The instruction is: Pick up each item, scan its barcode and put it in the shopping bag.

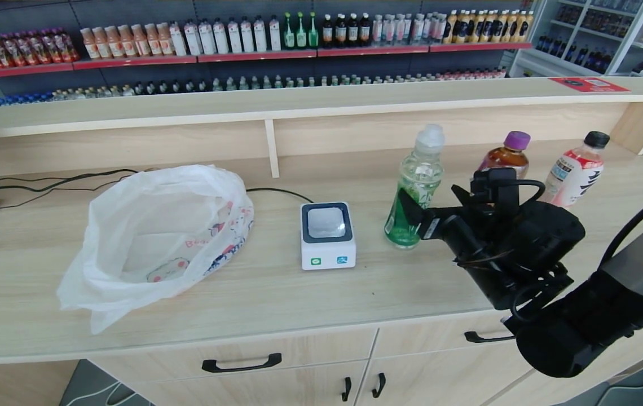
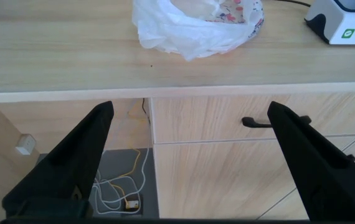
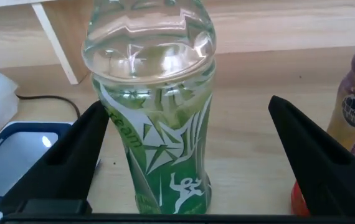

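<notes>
Green bottle (image 3: pixel 159 143) stands between the spread fingers of the right end effector (image 3: pixel 187 109); left end effector (image 2: pixel 191 107) spread.

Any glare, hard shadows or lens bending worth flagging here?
Head view: the long edges of the light wooden counter bow slightly; the glass window of the white box-shaped scanner carries a pale reflection. Right wrist view: bright highlights on the clear plastic bottle with a green label. Left wrist view: even light, a soft shadow under the counter's lip.

light wood counter (image 1: pixel 276 282) with drawers (image 1: pixel 242 355), red drink shelves (image 1: pixel 254 56) behind, perhaps a cooler (image 1: pixel 586 34).
</notes>
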Tool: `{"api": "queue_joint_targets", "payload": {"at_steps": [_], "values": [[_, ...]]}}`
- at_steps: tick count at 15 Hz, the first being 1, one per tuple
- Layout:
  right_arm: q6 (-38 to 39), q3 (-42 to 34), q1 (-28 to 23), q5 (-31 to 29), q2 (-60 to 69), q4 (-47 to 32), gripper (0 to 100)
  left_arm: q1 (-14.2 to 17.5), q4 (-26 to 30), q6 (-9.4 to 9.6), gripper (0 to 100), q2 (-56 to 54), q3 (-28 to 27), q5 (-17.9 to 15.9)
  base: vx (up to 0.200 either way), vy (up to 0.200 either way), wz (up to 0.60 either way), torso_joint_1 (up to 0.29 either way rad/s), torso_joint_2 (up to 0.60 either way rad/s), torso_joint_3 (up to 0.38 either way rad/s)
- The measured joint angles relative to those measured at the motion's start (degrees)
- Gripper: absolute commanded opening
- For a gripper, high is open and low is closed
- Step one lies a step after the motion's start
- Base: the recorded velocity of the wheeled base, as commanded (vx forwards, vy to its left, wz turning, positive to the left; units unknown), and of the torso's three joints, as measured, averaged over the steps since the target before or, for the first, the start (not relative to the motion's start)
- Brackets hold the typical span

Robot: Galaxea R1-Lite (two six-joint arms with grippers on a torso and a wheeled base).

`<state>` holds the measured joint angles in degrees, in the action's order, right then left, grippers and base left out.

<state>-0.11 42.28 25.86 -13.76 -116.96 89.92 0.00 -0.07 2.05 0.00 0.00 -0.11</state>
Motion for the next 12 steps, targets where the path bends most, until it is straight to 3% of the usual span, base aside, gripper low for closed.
{"api": "queue_joint_targets", "payload": {"at_steps": [12], "values": [[-4.07, 10.67, 2.52, -0.06, -6.47, 0.07, 100, 0.00, 0.00, -1.01, 100, 0.00, 0.00, 0.01, 0.000, 0.000, 0.00, 0.000, 0.00, 0.000]]}}
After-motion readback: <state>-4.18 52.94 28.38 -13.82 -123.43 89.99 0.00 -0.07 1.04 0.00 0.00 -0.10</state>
